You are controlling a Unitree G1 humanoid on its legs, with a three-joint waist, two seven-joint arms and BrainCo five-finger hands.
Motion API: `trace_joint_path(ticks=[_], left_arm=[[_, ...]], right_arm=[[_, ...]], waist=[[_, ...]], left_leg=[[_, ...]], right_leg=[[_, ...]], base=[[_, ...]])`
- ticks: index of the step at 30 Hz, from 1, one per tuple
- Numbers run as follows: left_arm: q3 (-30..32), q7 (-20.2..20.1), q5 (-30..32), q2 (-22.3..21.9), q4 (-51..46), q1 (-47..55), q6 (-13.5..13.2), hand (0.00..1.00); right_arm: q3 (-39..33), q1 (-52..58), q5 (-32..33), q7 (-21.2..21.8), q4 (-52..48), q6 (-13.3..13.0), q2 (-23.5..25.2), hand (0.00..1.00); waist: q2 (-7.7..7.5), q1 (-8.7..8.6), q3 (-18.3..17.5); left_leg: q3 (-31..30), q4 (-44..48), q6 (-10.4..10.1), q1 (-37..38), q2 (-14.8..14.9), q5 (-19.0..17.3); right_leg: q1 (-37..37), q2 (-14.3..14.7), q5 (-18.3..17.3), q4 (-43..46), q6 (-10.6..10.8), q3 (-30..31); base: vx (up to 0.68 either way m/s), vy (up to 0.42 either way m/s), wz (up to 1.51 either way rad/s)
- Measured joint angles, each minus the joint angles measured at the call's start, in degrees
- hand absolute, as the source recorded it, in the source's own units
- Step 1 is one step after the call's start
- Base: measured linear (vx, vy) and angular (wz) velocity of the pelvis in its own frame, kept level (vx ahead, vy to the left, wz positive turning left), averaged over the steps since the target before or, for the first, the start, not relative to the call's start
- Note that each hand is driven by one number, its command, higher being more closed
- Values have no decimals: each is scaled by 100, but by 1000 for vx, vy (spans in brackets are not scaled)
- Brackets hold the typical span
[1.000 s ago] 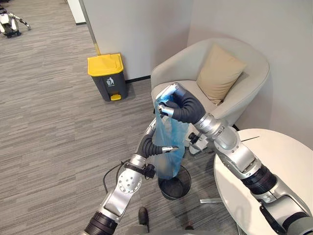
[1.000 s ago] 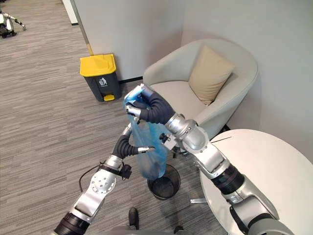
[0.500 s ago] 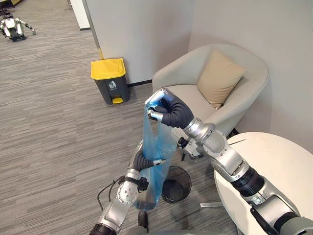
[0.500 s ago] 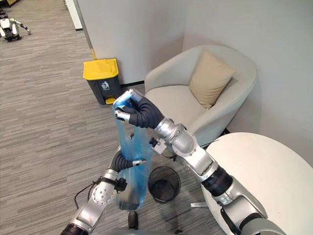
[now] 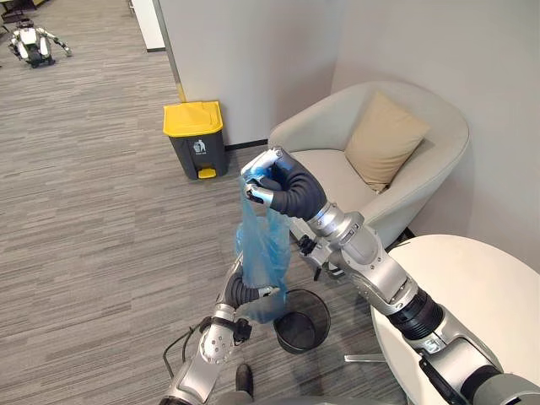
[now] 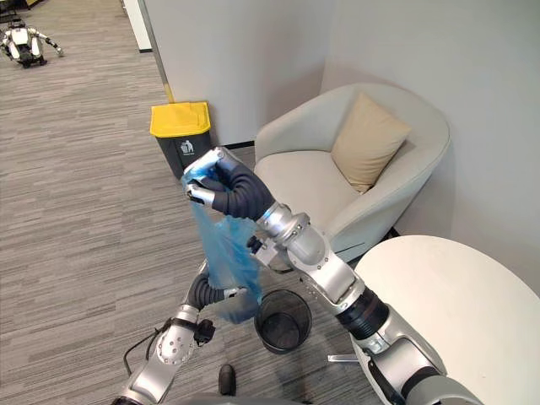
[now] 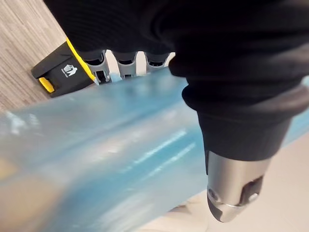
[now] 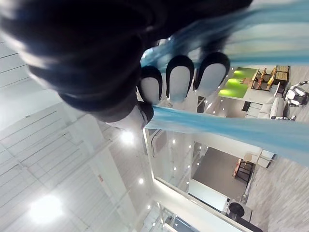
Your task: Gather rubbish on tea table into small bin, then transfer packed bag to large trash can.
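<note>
I'm gripping the blue bag (image 5: 263, 240) by its gathered neck in the right hand (image 5: 278, 181), and it's hanging beside the small bin (image 5: 302, 325). The left hand (image 5: 245, 288) is open beside its lower part. I'm judging it thin, limp, slippery and light, so the neck is the best hold.

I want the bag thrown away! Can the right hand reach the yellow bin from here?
Probably not. The right hand holds the bag, and the yellow bin stands by the wall across the floor, well beyond it.
</note>
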Motion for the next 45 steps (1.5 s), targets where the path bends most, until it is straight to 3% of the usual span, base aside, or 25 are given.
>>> trace_joint_path(ticks=[8,15,16,23,42,43,45], left_arm=[[-152,17,1,-85,-299,-25,8,0],[-752,300,254,-731,-99,-1211,432,0],[-795,390,287,-740,13,-1401,490,100],[-817,525,401,-745,361,-1709,606,100],[-828,500,-100,-740,677,-1866,596,100],[-780,500,-130,-739,674,-1865,596,100],[-750,496,-232,-726,626,-1860,596,100]], right_arm=[[131,-25,3,-24,-242,-1,168,100],[350,-23,6,-122,-320,19,655,100],[352,-24,15,-125,-320,23,657,100],[352,-22,192,-231,-316,189,655,100],[40,185,214,-94,-317,168,803,100],[-4,267,165,-89,-318,129,805,0],[-77,414,20,-86,-318,113,780,0]], waist=[[-9,9,-3],[-86,-25,-39],[-94,-29,-45],[-96,-169,-46],[-96,-188,-45],[-97,-186,-45],[-97,-188,-44]], left_leg=[[-87,0,-2,-18,12,-2],[-144,0,5,-14,9,5],[-145,0,25,-9,8,20],[-162,0,2,14,3,42],[-222,-2,-2,31,3,45],[-233,-2,-2,31,2,45],[-254,-2,-2,29,0,45]], right_leg=[[37,3,-20,-13,2,-88],[110,1,-5,-69,-14,-162],[111,0,-3,-64,-18,-162],[114,3,-17,7,-18,-174],[193,11,-24,12,-22,-232],[196,11,-24,13,-22,-242],[202,8,-26,13,-21,-262]], base=[[10,-8,6],[8,-4,5],[0,0,0],[0,0,0],[0,0,1],[0,0,5],[-1,-1,6]])
